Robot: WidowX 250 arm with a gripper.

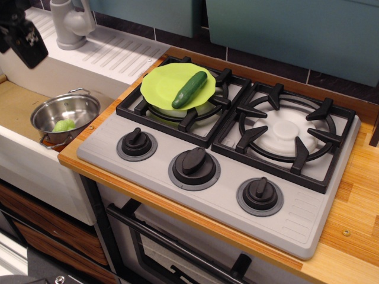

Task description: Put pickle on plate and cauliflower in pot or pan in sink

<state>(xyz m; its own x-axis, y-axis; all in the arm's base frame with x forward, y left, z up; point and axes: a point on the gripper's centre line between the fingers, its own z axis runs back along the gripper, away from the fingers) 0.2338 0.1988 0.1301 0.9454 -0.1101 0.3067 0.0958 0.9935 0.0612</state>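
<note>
The dark green pickle [189, 89] lies on the lime-green plate [163, 83], which rests on the left burner grate. The light-green cauliflower [64, 125] sits inside the shiny steel pot [82, 107], which stands in the sink [18, 106] at its right side. My gripper [26, 44] is at the top left, raised above the sink and to the upper left of the pot. It holds nothing; only its dark body shows and the fingers are not clear.
A grey tap [71, 22] stands on the ridged white drainboard [112, 50] behind the sink. The stove [225, 154] has two burner grates and three black knobs [194, 163]. A wooden counter [355, 195] runs to the right.
</note>
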